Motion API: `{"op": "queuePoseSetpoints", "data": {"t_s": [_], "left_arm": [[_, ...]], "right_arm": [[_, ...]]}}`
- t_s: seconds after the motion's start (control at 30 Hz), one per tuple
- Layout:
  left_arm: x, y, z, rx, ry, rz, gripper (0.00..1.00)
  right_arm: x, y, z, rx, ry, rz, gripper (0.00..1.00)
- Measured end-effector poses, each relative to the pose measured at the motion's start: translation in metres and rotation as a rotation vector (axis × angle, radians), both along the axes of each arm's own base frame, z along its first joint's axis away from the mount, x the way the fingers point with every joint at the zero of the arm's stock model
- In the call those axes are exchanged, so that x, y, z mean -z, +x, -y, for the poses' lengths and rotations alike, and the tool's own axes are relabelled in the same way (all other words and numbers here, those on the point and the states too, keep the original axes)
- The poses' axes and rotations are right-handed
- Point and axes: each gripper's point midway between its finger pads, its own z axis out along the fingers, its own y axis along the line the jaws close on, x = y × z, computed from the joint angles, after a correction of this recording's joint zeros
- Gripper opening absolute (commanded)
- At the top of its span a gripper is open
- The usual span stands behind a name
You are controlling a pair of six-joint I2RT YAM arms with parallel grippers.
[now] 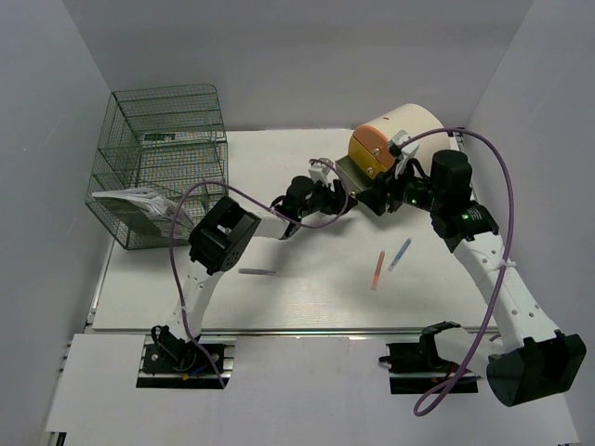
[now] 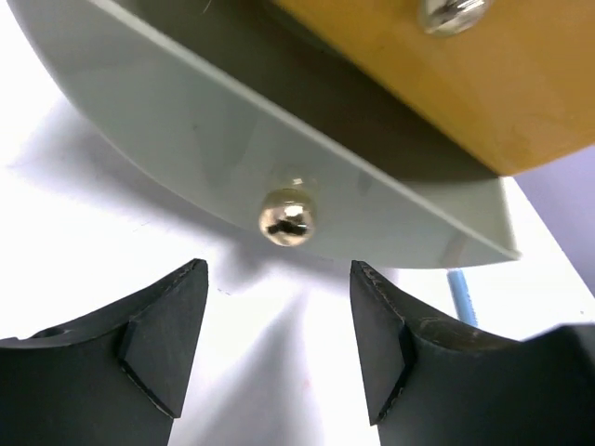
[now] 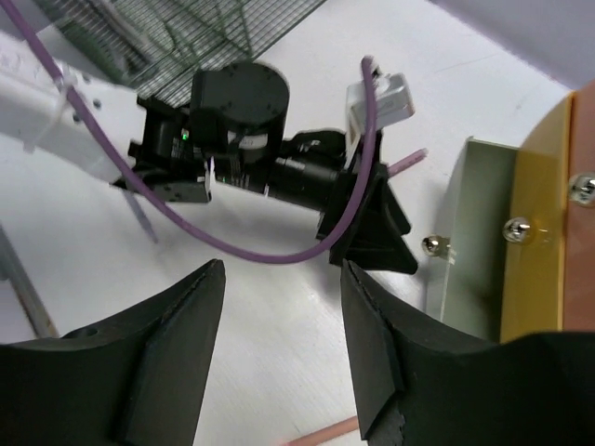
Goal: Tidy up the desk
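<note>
The white desk carries a cream cylinder with an orange face and an open grey bottom drawer at the back right. My left gripper is open and empty, low over the desk. Its jaws face the drawer's front and its silver knob in the left wrist view. My right gripper is open and empty beside the drawer's other side. Its wrist view shows the left gripper and the drawer.
A green wire-mesh rack holding papers stands at the back left. A red pen and a blue pen lie right of centre. A grey pen lies near the left arm. A pink pen lies behind the left gripper.
</note>
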Motion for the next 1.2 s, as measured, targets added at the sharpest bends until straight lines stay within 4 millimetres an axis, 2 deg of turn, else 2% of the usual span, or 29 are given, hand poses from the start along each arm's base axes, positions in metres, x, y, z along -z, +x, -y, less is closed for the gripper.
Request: {"op": "queuePoseSetpoints", "data": {"t_s": [0.07,0.17,0.2,0.27,0.3,0.33,0.37,0.4,0.5,0.57,0.6,0.67,0.7,0.8,0.9,0.97,1.07,1.13,1.17,1.2], "left_arm": [[-0.012,-0.003,-0.003,-0.002,0.002,0.010,0.72],[-0.037,-0.009,-0.010,-0.003,0.002,0.041,0.69],[-0.045,-0.013,-0.014,-0.004,0.004,0.049,0.66],[-0.062,-0.023,-0.023,-0.001,0.009,0.062,0.48],[-0.071,-0.029,-0.028,-0.001,0.016,0.068,0.34],[-0.079,-0.035,-0.034,0.004,0.027,0.070,0.13],[-0.088,-0.041,-0.039,0.003,0.037,0.073,0.05],[-0.097,-0.046,-0.044,0.007,0.044,0.079,0.00],[-0.126,-0.065,-0.063,0.013,0.100,0.080,0.00],[-0.144,-0.080,-0.079,0.007,0.142,0.072,0.00],[-0.151,-0.089,-0.088,0.004,0.160,0.072,0.04],[-0.161,-0.110,-0.112,-0.006,0.202,0.079,0.30],[-0.164,-0.121,-0.124,-0.012,0.224,0.084,0.53],[-0.170,-0.152,-0.166,-0.064,0.275,0.126,0.77],[-0.177,-0.172,-0.206,-0.151,0.306,0.193,0.85],[-0.182,-0.181,-0.229,-0.210,0.317,0.245,0.85],[-0.186,-0.185,-0.250,-0.274,0.353,0.290,0.85],[-0.187,-0.184,-0.256,-0.296,0.375,0.308,0.85],[-0.186,-0.184,-0.258,-0.300,0.389,0.310,0.85],[-0.183,-0.184,-0.258,-0.297,0.403,0.309,0.85]], "right_arm": [[0.002,-0.006,-0.003,-0.045,-0.010,0.003,0.54],[0.005,-0.014,-0.007,-0.113,-0.027,0.016,0.42],[0.007,-0.017,-0.008,-0.138,-0.036,0.023,0.35],[0.011,-0.023,-0.009,-0.181,-0.062,0.037,0.26],[0.015,-0.025,-0.009,-0.200,-0.081,0.043,0.17],[0.019,-0.028,-0.008,-0.215,-0.103,0.046,0.15],[0.024,-0.029,-0.006,-0.227,-0.126,0.046,0.13],[0.029,-0.030,-0.004,-0.235,-0.150,0.044,0.08],[0.056,-0.030,0.003,-0.245,-0.236,-0.005,0.01],[0.083,-0.028,0.010,-0.229,-0.301,-0.096,0.00],[0.095,-0.028,0.013,-0.219,-0.332,-0.141,0.06],[0.119,-0.030,0.022,-0.190,-0.402,-0.221,0.17],[0.128,-0.032,0.026,-0.177,-0.438,-0.243,0.29],[0.150,-0.048,0.038,-0.156,-0.545,-0.281,0.44],[0.158,-0.054,0.055,-0.117,-0.643,-0.279,0.49],[0.160,-0.053,0.064,-0.119,-0.700,-0.262,0.50],[0.170,-0.054,0.081,-0.214,-0.835,-0.164,0.48],[0.183,-0.064,0.096,-0.320,-0.948,-0.078,0.46],[0.189,-0.071,0.103,-0.387,-0.997,-0.055,0.69],[0.191,-0.076,0.106,-0.432,-1.019,-0.054,0.81]]}}
